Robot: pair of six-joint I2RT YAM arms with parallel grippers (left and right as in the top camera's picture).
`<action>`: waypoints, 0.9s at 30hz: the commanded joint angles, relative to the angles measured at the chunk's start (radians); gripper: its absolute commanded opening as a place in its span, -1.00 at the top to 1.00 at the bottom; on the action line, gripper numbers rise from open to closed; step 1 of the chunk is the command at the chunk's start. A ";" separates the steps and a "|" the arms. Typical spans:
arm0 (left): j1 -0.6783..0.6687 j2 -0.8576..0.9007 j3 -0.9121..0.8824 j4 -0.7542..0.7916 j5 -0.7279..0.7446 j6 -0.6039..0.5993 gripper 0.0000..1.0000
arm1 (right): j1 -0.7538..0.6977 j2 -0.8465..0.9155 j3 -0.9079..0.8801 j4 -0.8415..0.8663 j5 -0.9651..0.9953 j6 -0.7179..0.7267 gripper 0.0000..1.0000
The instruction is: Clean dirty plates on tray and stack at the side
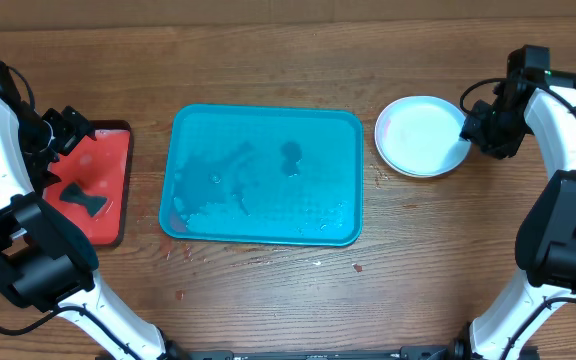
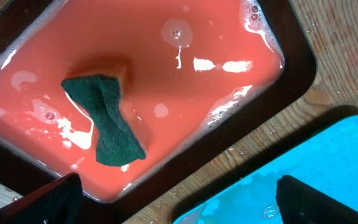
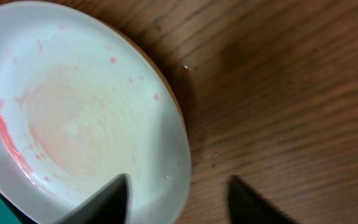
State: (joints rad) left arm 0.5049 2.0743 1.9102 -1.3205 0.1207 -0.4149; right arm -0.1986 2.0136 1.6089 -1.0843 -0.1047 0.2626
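A white plate [image 1: 423, 136] lies on the bare wood to the right of the teal tray [image 1: 268, 200]. It carries faint pink smears [image 3: 8, 146]. My right gripper [image 1: 473, 128] is at the plate's right rim. Seen from the right wrist, the right gripper [image 3: 179, 180] is open, one finger [image 3: 104, 199] over the plate [image 3: 73, 106] and the other over the table. The tray holds only water and foam. My left gripper [image 2: 178, 180] hangs wide open and empty over the red tray.
A narrow red tray [image 1: 113, 170] with a dark rim [image 2: 297, 68] sits at the far left, filled with pinkish soapy water. A dark green sponge [image 2: 107, 124] lies twisted in it. Water drops dot the wood in front of the teal tray.
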 commanded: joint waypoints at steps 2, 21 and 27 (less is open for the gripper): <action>-0.002 -0.014 0.009 -0.002 0.010 0.015 -1.00 | 0.007 -0.005 -0.004 0.011 -0.096 -0.004 -0.51; -0.002 -0.014 0.009 -0.002 0.010 0.015 -1.00 | 0.064 -0.576 0.007 -0.396 -0.151 0.000 -1.00; -0.002 -0.014 0.009 -0.002 0.010 0.015 -1.00 | 0.119 -0.664 0.007 -0.556 -0.164 0.000 -1.00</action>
State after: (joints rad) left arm 0.5049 2.0743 1.9102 -1.3205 0.1207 -0.4149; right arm -0.0887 1.3602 1.6115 -1.6104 -0.2584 0.2615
